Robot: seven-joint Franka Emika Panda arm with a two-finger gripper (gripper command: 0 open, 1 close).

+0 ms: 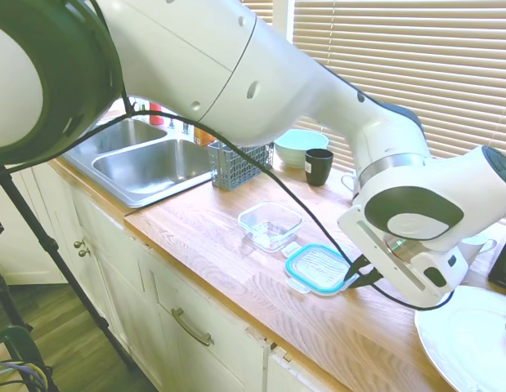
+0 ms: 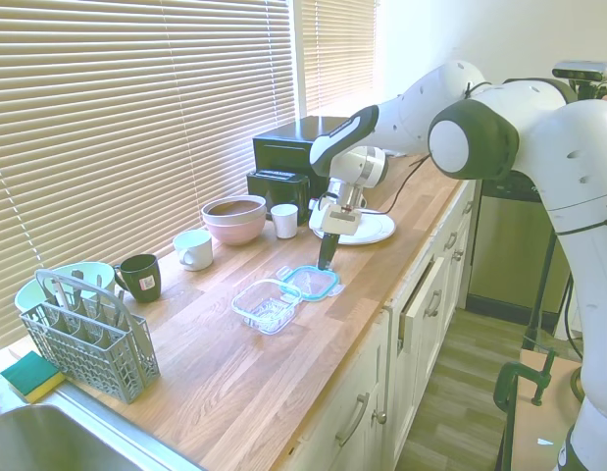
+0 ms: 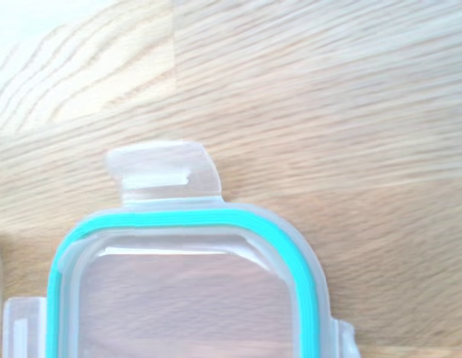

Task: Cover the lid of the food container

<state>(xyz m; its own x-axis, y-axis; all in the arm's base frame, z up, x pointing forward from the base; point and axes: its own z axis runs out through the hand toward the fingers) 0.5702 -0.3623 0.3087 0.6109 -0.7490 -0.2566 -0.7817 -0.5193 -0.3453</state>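
The lid point(image 1: 316, 268) point(image 2: 311, 282), clear with a teal rim, lies on the wooden counter close to its front edge. Just beside it stands the food container point(image 1: 270, 224) point(image 2: 269, 305), clear, shallow and uncovered. My gripper point(image 1: 360, 273) point(image 2: 327, 263) points down at the lid's edge on the side away from the container. Its dark fingers stand close together on the rim. The lid point(image 3: 186, 291) and three snap tabs fill the wrist view from close by.
A white plate point(image 1: 461, 343) point(image 2: 372, 231) sits just past the gripper. Along the window stand a pink bowl point(image 2: 234, 218), white cups point(image 2: 193, 249), a dark mug point(image 1: 319, 166) and a mint bowl point(image 1: 300, 147). A utensil basket point(image 1: 236, 166) borders the sink point(image 1: 146, 163).
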